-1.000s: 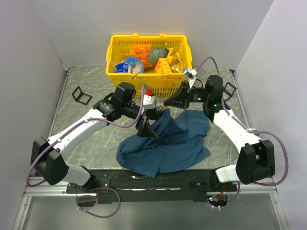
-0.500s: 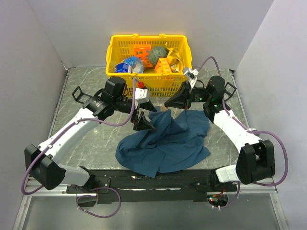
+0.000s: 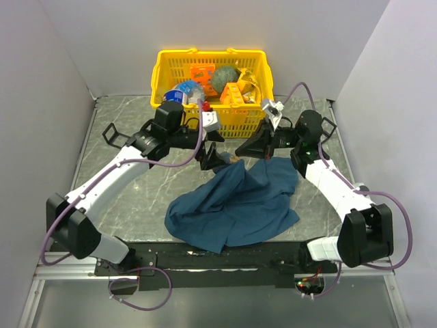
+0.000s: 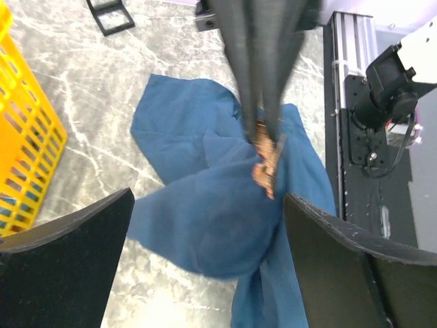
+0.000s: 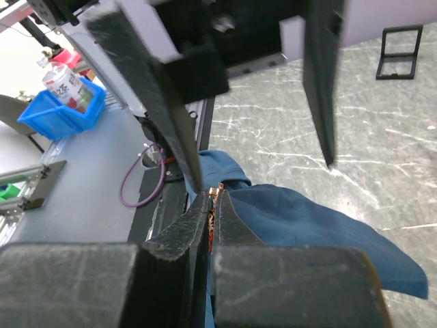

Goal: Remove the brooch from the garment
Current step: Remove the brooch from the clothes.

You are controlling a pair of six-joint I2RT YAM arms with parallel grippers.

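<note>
Left wrist: clearest brooch point(image 4: 266, 164), at right tool point(image 4: 263, 130)

I see my right gripper point(image 5: 212, 205) pinched tight on the small orange brooch point(image 5: 214, 198) at a raised fold of the blue cloth point(image 5: 307, 225). The left gripper point(image 5: 261, 172) hangs just above the cloth, fingers spread wide.

Your arms point(image 3: 109, 179) have white links, black joints, and purple cables point(image 3: 44, 242) looping at 8 and 4 o'clock. The left gripper point(image 4: 208, 199) and right gripper point(image 5: 210, 199) are black.

left end effector point(image 3: 213, 158) drawn back toward basket point(image 3: 212, 52), seemingly off garment point(image 3: 232, 205)
</note>
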